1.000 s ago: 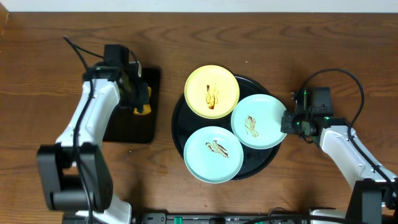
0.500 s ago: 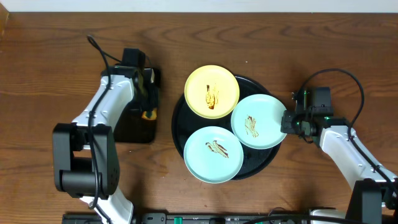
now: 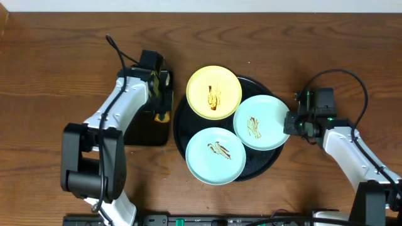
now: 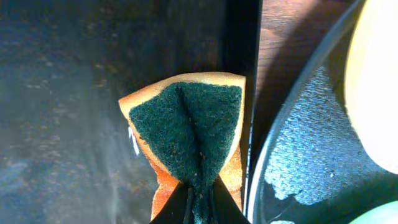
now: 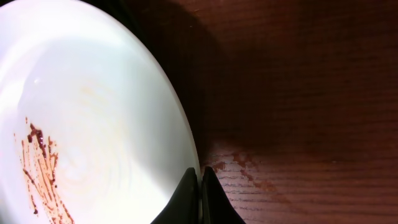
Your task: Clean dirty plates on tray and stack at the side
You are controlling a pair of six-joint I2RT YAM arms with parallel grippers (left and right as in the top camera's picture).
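Setting: robotics lab test bench, not working kitchen. Evidence:
- left arm (image 3: 107,119) and right arm (image 3: 352,147), white and black, based at near edge of wood-grain table (image 3: 50,56)
- loose black cable (image 3: 352,78) looping off right arm
- black equipment rail (image 3: 207,221) with green fittings along near edge
- staged props: round black tray (image 3: 179,122) with three streaked plates (image 3: 215,91) at centre
- sponge (image 4: 186,134) over rectangular black tray (image 3: 141,129), toward left edge
- plain white strip (image 3: 201,6) beyond far edge

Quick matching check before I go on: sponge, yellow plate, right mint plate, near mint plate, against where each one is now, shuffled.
1 sponge
2 yellow plate
3 right mint plate
4 near mint plate

A rim pinched in the right gripper
B far side of the tray, no gripper on it
C pinched in the left gripper
D near side of the tray, no gripper on it

Pairs: 1-C, 2-B, 3-A, 4-D.
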